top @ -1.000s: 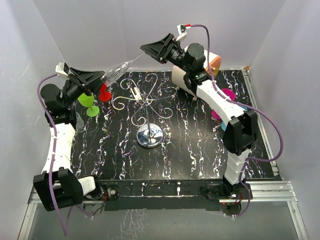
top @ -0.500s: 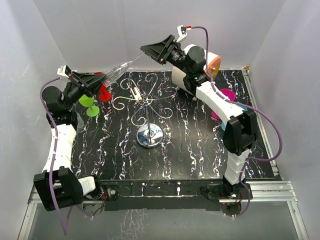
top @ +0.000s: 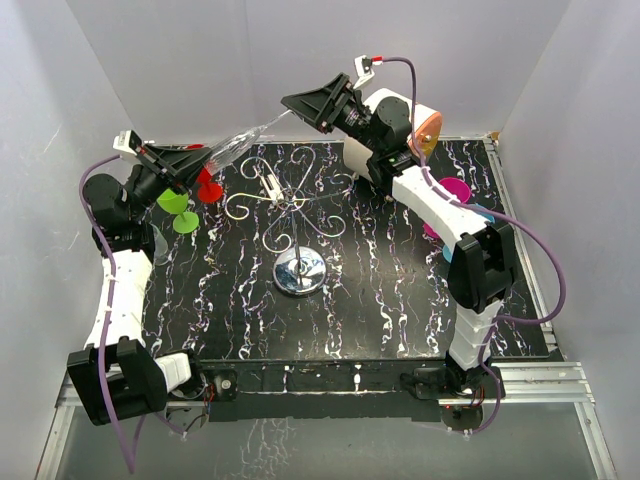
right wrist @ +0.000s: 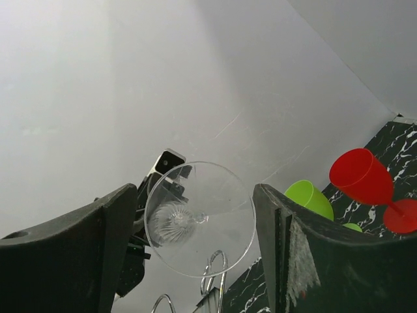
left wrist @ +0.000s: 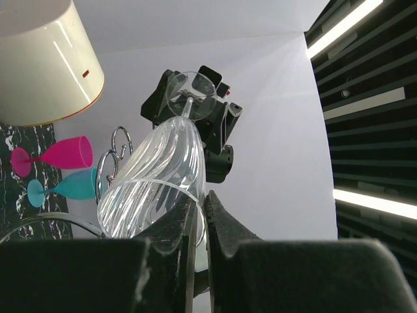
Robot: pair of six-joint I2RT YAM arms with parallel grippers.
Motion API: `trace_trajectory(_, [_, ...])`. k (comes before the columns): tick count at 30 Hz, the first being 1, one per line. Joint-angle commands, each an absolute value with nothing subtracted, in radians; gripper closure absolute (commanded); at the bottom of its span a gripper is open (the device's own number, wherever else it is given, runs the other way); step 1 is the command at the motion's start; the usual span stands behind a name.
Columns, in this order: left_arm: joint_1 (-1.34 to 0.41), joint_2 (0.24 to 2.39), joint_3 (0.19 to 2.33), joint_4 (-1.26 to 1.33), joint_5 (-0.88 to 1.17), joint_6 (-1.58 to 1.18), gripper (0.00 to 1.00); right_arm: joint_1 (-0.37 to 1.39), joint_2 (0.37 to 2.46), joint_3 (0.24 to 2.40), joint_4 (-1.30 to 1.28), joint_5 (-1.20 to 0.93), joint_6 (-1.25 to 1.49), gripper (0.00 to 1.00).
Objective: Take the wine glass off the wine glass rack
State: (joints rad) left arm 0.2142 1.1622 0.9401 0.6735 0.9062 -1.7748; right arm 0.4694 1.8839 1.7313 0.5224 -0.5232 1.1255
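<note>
Wine glass point(left wrist: 163, 169) — rim in left claw point(left wrist: 201, 203)

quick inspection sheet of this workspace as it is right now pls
surface: black marbled table, no spill seen
job's things: clear wine glass is off the wine glass rack, held in the air on its side between the two arms
clutter: green glass and red glass far left; pink glass and teal glass on the right; white drum at the back
grippers: left gripper fingers pinch the bowl's rim; right gripper fingers bracket the foot
cables: purple cables loop along both arms
surroundings: white walls, strip lights and dark slats overhead
</note>
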Motion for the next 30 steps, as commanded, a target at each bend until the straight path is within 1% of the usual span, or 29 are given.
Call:
trace_trajectory(1, [0.216,1.122,0.976,0.684,0.913,-1.774,1.00,0.469,1.789,1.714,0.587,-0.504,1.095,0.26])
trace_trajectory(4, [0.216,1.120,0.991,0.681,0.907,-1.765,1.00,0.468,1.774,1.711,0.555,-0.487,1.067,0.15])
trace_trajectory(9, [0.216,1.116,1.027,0.615,0.906,-1.716,1.00,0.455,1.752,1.715,0.470,-0.451,1.026,0.02])
trace_trajectory(13, [0.217,1.113,1.042,0.598,0.904,-1.706,1.00,0.433,1.747,1.712,0.399,-0.430,0.998,0.02])
trace_trajectory(15, [0.216,1.110,1.053,0.591,0.901,-1.699,1.00,0.422,1.709,1.703,0.370,-0.421,0.978,0.02])
trace_trajectory(17, [0.217,1.106,1.086,0.534,0.900,-1.655,1.00,0.411,1.687,1.701,0.324,-0.402,0.929,0.02])
trace_trajectory(20, [0.218,1.094,1.166,0.306,0.885,-1.499,1.00,0.396,1.647,1.701,0.235,-0.361,0.815,0.02])
trace_trajectory(24, [0.219,1.090,1.314,-0.035,0.810,-1.236,1.00,0.385,1.574,1.674,0.162,-0.329,0.707,0.02])
trace_trajectory(30, [0.219,1.123,1.580,-0.526,0.574,-0.858,1.00,0.385,1.463,1.581,0.061,-0.310,0.577,0.02])
